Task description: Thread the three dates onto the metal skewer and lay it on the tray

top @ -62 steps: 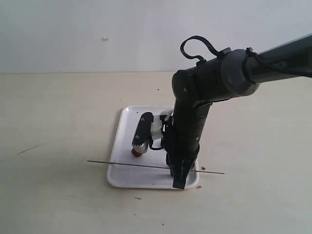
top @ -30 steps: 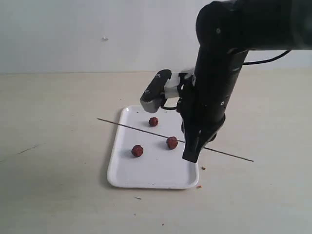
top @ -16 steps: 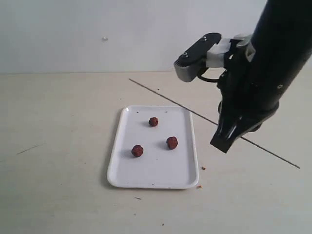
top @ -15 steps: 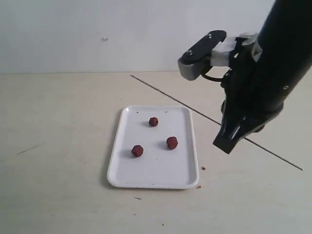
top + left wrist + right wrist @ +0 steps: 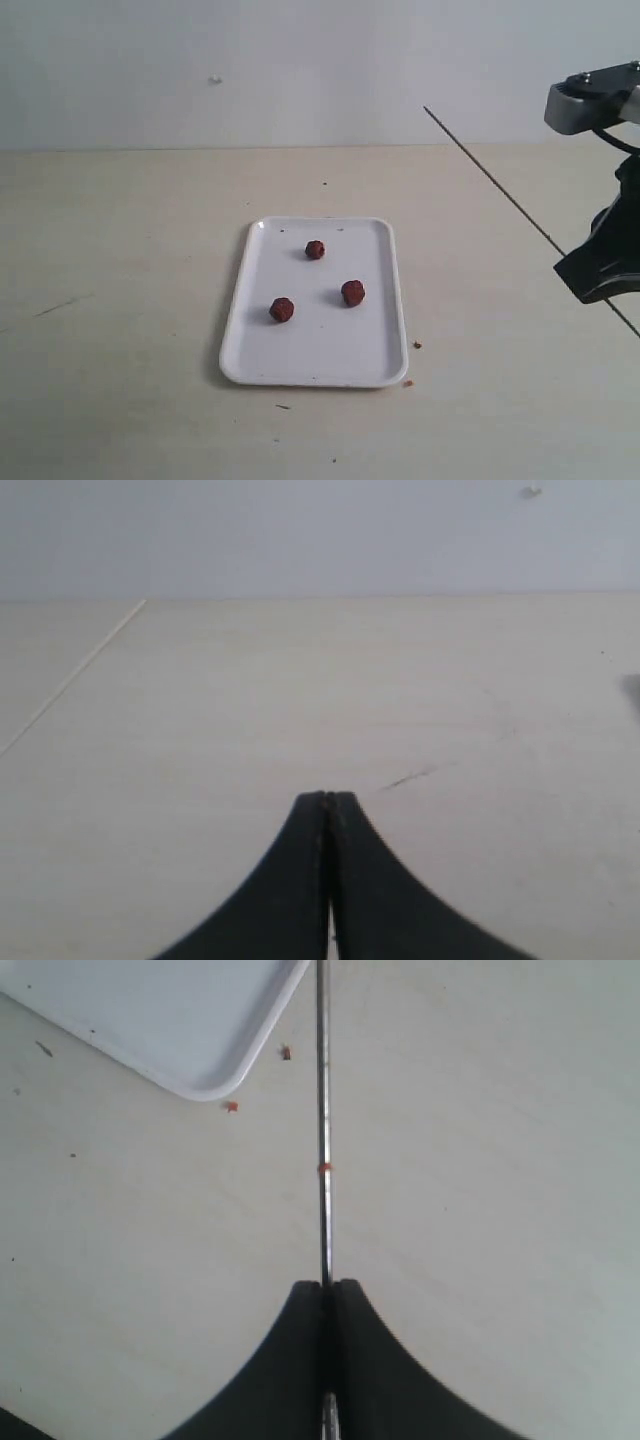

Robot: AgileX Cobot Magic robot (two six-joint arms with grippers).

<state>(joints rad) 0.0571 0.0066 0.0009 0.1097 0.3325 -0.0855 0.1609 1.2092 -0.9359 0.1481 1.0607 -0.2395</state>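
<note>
Right claw (image 5: pixel 578 277) has swung right, clear of the tray (image 5: pixel 320 345), gripping the skewer (image 5: pixel 500 187).
Three dates (image 5: pixel 315 249) (image 5: pixel 353 292) (image 5: pixel 282 309) lie apart on the tray; left claw (image 5: pixel 327 798) closed, empty, above open tabletop (image 5: pixel 300 680).

You have bare tabletop (image 5: pixel 120 260) across the left half of the frame. At centre the tray (image 5: pixel 236 340) carries three dates (image 5: pixel 352 292), set apart. At the right edge the right gripper (image 5: pixel 580 272) pinches the skewer (image 5: pixel 490 178), which slants toward upper middle, barring that side.
</note>
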